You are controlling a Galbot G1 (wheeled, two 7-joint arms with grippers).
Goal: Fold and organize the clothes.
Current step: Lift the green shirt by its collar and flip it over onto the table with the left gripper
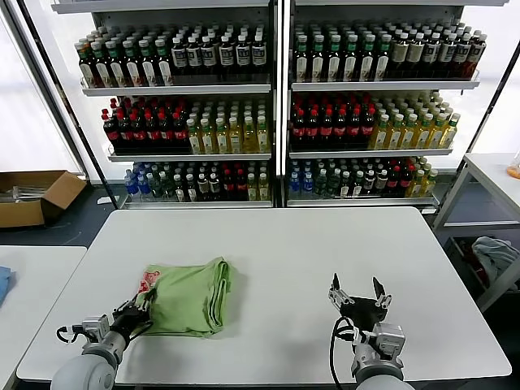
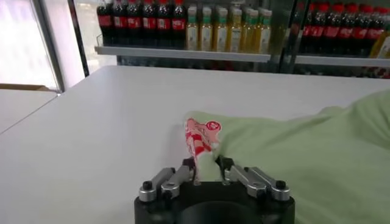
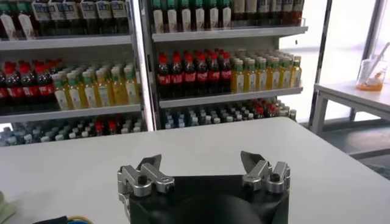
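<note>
Folded light green shirt lying on white tabletop at approx 9 o'clock of its surface, plain green side up, thick folded edges toward 3 o'clock. Small flap w/ red-and-white print turned up at shirt's 9 o'clock edge.

Left hand at that same edge, low on tabletop, fingers pinched narrow on the fabric just under the print; cloth visibly caught between the tips in left wrist view.

Right hand at approx 5 o'clock of tabletop, well apart from shirt, fingers spread wide, gripping nothing, bare tabletop beyond.

Behind tabletop, at 12 o'clock: shelf racks packed w/ bottles, dark, red, yellow-green rows. Cardboard box on floor at approx 10 o'clock. Second tabletop at 9 o'clock, another at 2 o'clock.
</note>
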